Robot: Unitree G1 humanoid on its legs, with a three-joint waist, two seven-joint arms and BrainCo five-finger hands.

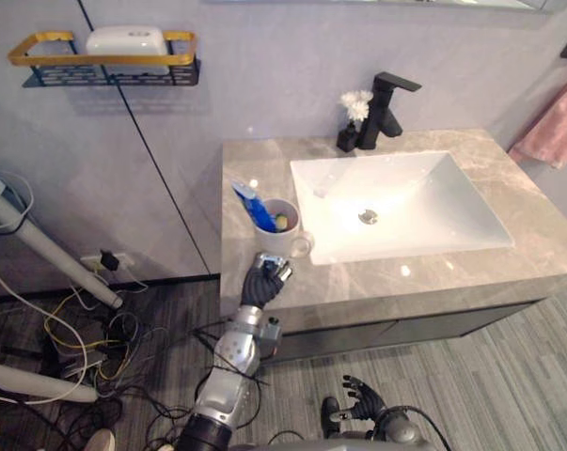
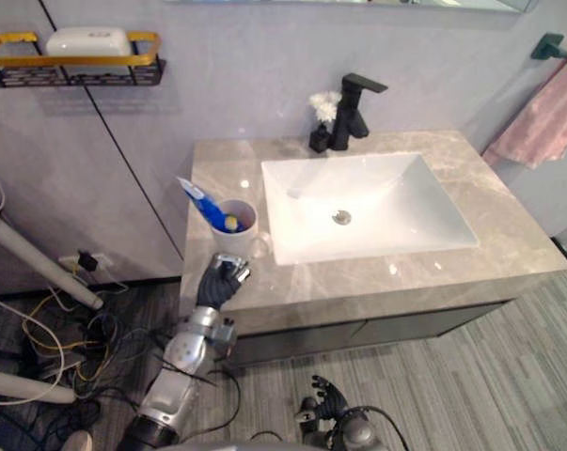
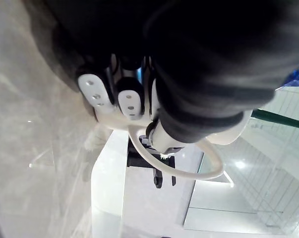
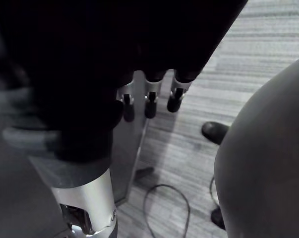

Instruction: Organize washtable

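A white cup (image 1: 285,235) stands on the grey marble washtable (image 1: 255,169), just left of the white sink (image 1: 490,230). A blue toothpaste tube (image 1: 254,206) and something yellow-green stick up out of the cup. Its handle points toward the sink. My left hand (image 1: 262,282) is at the table's front edge, right against the cup's near side, low by its base; the cup (image 3: 228,136) shows just past it in the left wrist view. My right hand (image 1: 363,399) hangs low over the floor, fingers (image 4: 150,101) relaxed and holding nothing.
A black faucet (image 1: 386,108) and a small black vase with white flowers (image 1: 351,120) stand behind the sink. A wall shelf (image 1: 104,64) carries a white box (image 1: 126,42). A pink towel (image 1: 556,127) hangs at the right. Cables (image 1: 67,348) lie on the floor at the left.
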